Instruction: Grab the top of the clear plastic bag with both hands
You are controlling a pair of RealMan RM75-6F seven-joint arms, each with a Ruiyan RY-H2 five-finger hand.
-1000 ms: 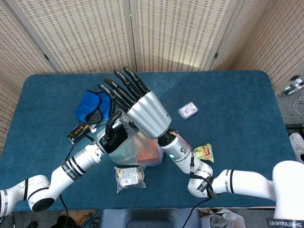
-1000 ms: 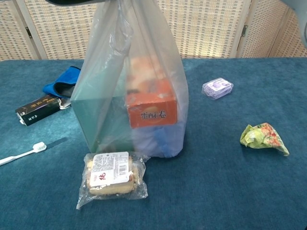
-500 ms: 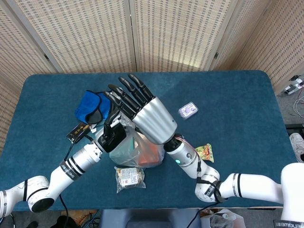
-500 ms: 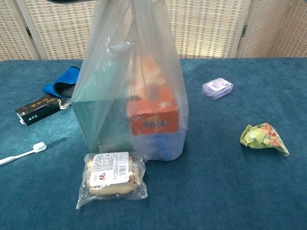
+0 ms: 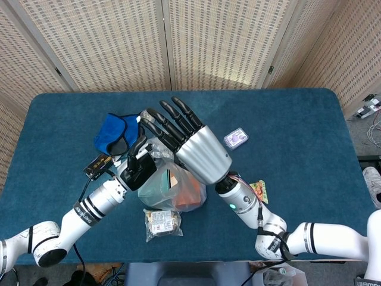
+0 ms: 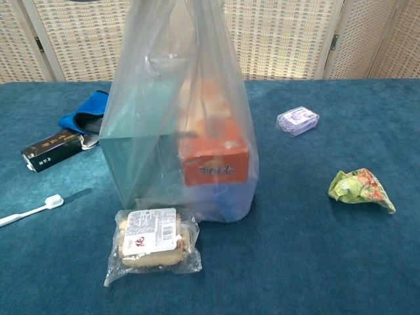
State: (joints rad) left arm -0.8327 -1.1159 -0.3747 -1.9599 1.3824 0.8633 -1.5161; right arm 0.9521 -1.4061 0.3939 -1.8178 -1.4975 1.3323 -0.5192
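Your left hand (image 5: pixel 140 168) pinches the soft, slippery clear plastic bag (image 6: pixel 180 125); close your splayed right hand (image 5: pixel 189 143) on its top.

The right hand (image 5: pixel 202 155) has a silver shell and black fingers (image 5: pixel 166 119). The left hand (image 5: pixel 140 168) is black. Both arms are white with black bands; a green light glows at the right wrist.
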